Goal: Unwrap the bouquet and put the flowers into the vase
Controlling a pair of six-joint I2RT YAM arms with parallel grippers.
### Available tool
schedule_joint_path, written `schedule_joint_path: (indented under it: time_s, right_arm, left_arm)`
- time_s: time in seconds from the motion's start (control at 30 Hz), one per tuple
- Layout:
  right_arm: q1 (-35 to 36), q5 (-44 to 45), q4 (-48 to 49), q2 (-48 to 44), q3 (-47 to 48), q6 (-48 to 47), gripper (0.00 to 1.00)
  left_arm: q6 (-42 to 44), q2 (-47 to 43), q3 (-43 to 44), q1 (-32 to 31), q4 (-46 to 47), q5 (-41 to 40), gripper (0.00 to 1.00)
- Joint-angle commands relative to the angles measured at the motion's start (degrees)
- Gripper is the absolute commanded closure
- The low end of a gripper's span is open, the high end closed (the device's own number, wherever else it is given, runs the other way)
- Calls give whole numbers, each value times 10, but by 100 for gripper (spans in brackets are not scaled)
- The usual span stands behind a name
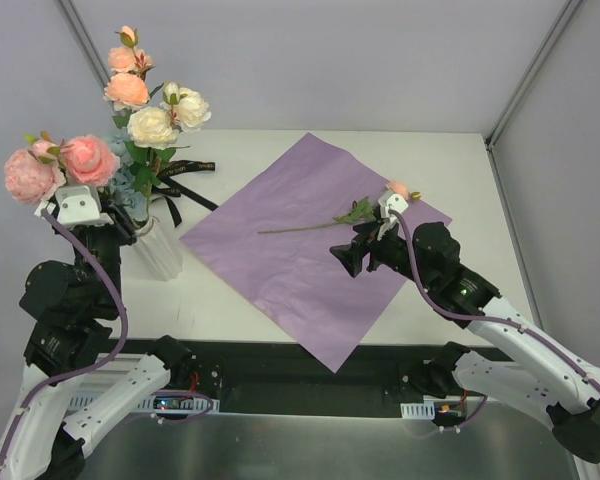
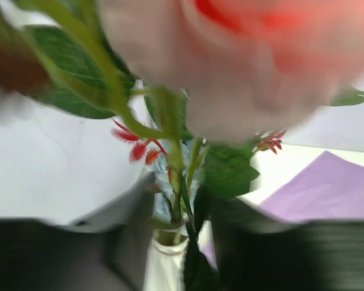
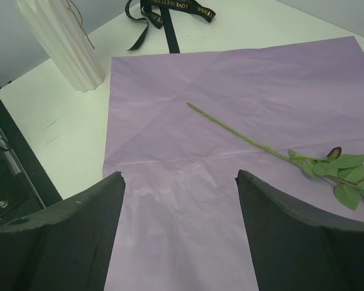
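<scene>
**Releasing stems without upsetting a top-heavy arrangement**

At the left, the left gripper (image 2: pixel 181 242) hovered just above the vase (image 1: pixel 158 250), with green stems running down between its blurred fingers into the round mouth. Two pink roses (image 1: pixel 62 165) hung close over the wrist. Whether the jaws gripped these stems or had begun to part could not be told from the smeared wrist view.

The step probably called for letting go only once the stem ends sat inside the mouth. The gripper should then lift straight away so that no leaf was dragged along. The vase was white, ribbed and much shorter than the flowers (image 1: pixel 152 125) it held. These peach and cream blooms stood high above its rim, so a sideways nudge could tip it.

Just right of the vase, the black ribbon (image 1: pixel 185 170) lay loose on the table (image 1: pixel 460 180). The purple paper (image 1: pixel 300 260) was spread flat mid-table. On it lay the last rose (image 1: pixel 325 222), its bare stem end toward the vase and its bloom at the sheet's right corner.

The right gripper (image 3: pixel 179 176) hung well above the paper with its jaws wide and nothing between them. A pinch on the bare stem, clear of the leaves, would likely avoid snagging the sheet.
</scene>
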Motion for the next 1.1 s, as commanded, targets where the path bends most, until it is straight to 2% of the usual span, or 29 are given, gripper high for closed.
schedule_joint_path:
  time_s: [0.0, 0.1, 0.27, 0.4, 0.53, 0.67, 0.7, 0.73, 0.8, 0.93, 0.97, 1.03, 1.07]
  right_arm:
    - [-3, 9, 16, -3, 5, -2, 22]
    - [-4, 5, 22, -1, -4, -1, 22]
    - [-7, 1, 24, 11, 1, 2, 22]
    - [-8, 1, 27, 30, 9, 7, 22]
    - [-9, 5, 21, 61, 16, 39, 22]
    - [-24, 26, -17, 109, 65, 79, 22]
    - [-28, 23, -29, 136, 76, 86, 22]
    - [-33, 22, -50, 152, 90, 93, 23]
    - [-49, 15, -77, 192, 119, 123, 23]
    - [-75, -8, -78, 232, 124, 186, 23]
    - [-90, -10, -79, 241, 124, 225, 24]
    - [-113, -26, -82, 267, 125, 274, 24]
    - [-142, -34, -82, 284, 124, 341, 25]
  left_arm:
    - [-3, -22, -23, 6, 44, 14, 46]
    - [1, -41, -33, 6, 43, 29, 29]
    - [1, -64, -23, 6, 43, 45, 23]
    - [-27, -59, -7, 6, 37, 107, 20]
    - [-71, -17, 51, 6, -25, 293, 15]
    - [-111, 85, 129, 6, -84, 448, 15]
    - [-122, 104, 156, 6, -92, 479, 14]
    - [-125, 123, 167, 6, -97, 552, 14]
    - [-132, 174, 191, 6, -105, 620, 15]
    - [-159, 281, 226, 6, -105, 767, 16]
    - [-179, 301, 232, 6, -105, 820, 17]
    - [-216, 360, 246, 5, -99, 864, 21]
    - [-231, 379, 249, 5, -98, 895, 25]
